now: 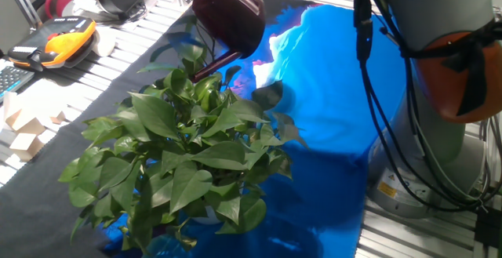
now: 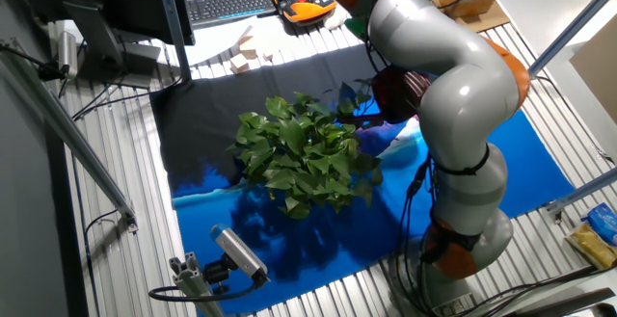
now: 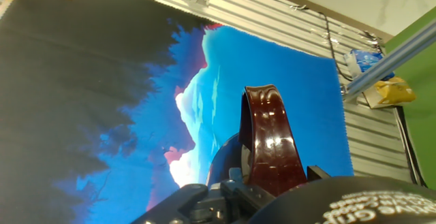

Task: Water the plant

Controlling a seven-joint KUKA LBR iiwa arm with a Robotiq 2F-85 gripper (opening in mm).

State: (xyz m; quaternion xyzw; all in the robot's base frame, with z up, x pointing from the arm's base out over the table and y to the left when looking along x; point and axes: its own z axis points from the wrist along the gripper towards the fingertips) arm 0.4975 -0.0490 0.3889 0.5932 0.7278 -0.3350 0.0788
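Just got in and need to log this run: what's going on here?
The robot arm holds a dark maroon watering can in the air, tilted with its spout pointing down into the leaves of the plant. The hand view shows the gripper closed on the can's handle. Whether water is flowing can't be made out.

We see the plant (image 1: 184, 152) as a large bushy houseplant with many glossy green, heart-shaped leaves that hide its pot. It stands upright on the cloth, where the dark part meets the blue part. In the other fixed view the plant (image 2: 304, 153) sits near the table's middle.
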